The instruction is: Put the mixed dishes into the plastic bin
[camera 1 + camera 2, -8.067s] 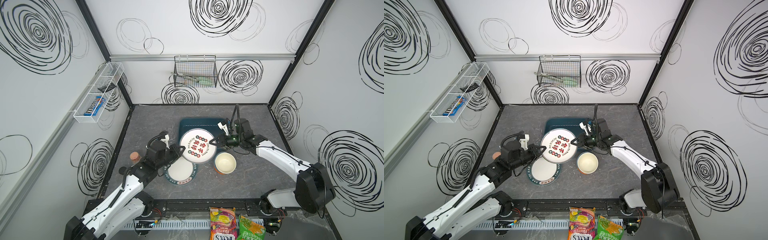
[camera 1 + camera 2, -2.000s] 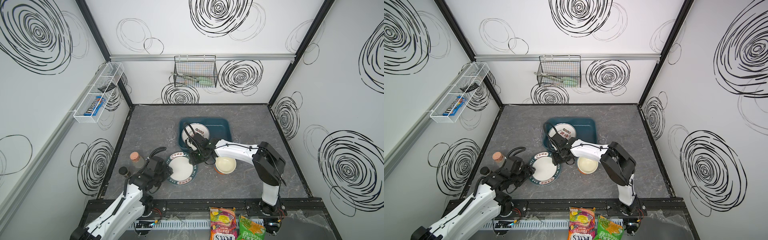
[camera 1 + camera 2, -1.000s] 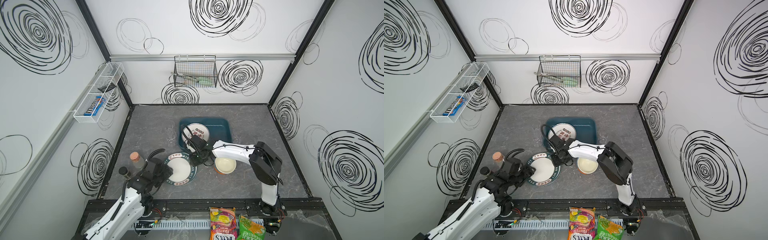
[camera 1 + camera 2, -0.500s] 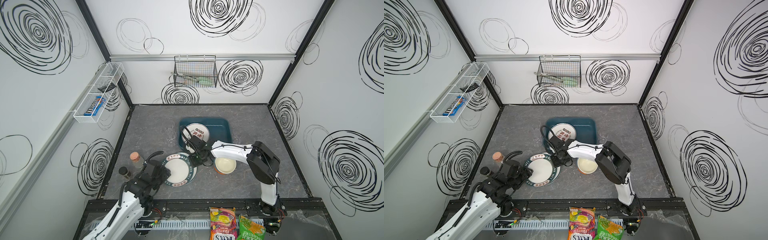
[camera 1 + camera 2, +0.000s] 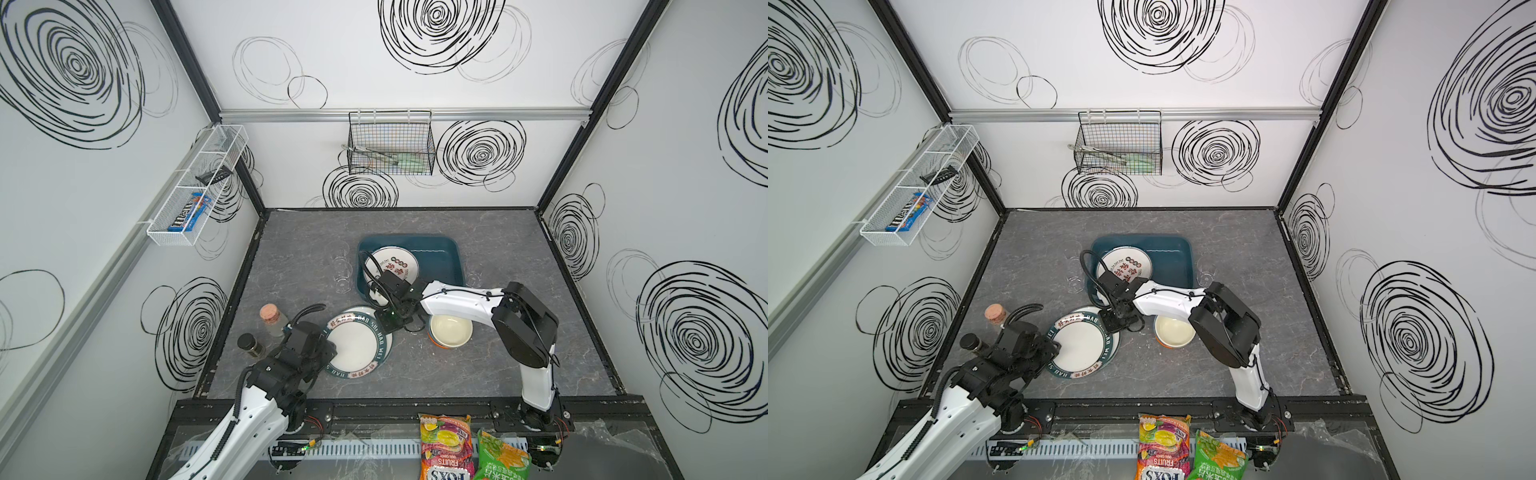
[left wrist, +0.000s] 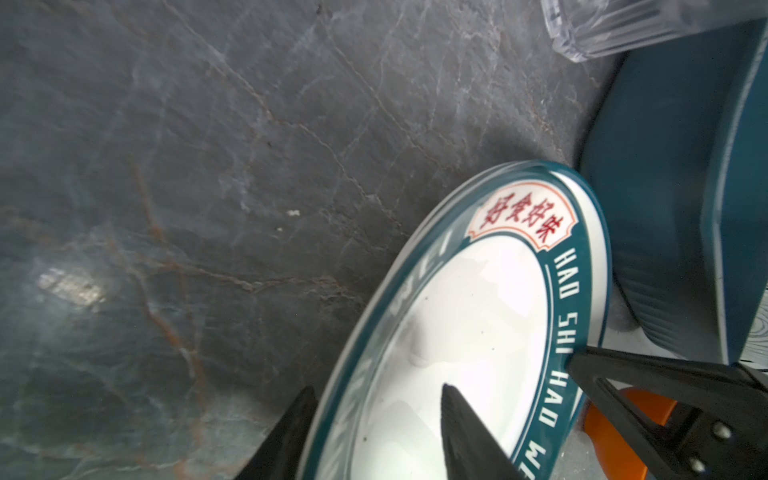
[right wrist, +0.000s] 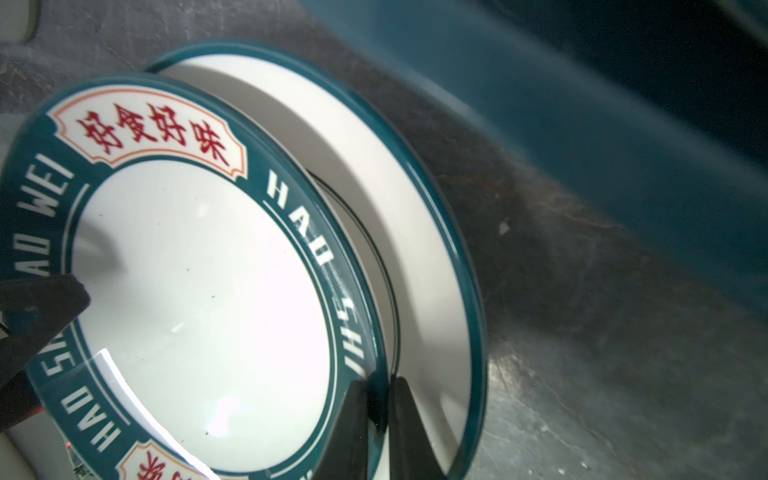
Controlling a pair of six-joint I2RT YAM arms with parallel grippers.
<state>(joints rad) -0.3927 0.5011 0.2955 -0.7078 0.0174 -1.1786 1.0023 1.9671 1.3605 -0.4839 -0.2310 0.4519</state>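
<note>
Fingers (image 6: pixel 465 428) of the left pincer (image 6: pixel 374 399) stand parted on either side of the left rim of the upper teal-rimmed plate (image 5: pixel 357 347), not closed on it. That plate lies tilted on a lower plate (image 7: pixel 415 249) on the tabletop (image 5: pixel 299 257). The right pincer (image 7: pixel 376 384) is clamped on its far right rim. Behind, the plastic bin (image 5: pixel 440 253) holds a white plate (image 5: pixel 392 266). A cream bowl (image 5: pixel 451 330) stands furthest right.
</note>
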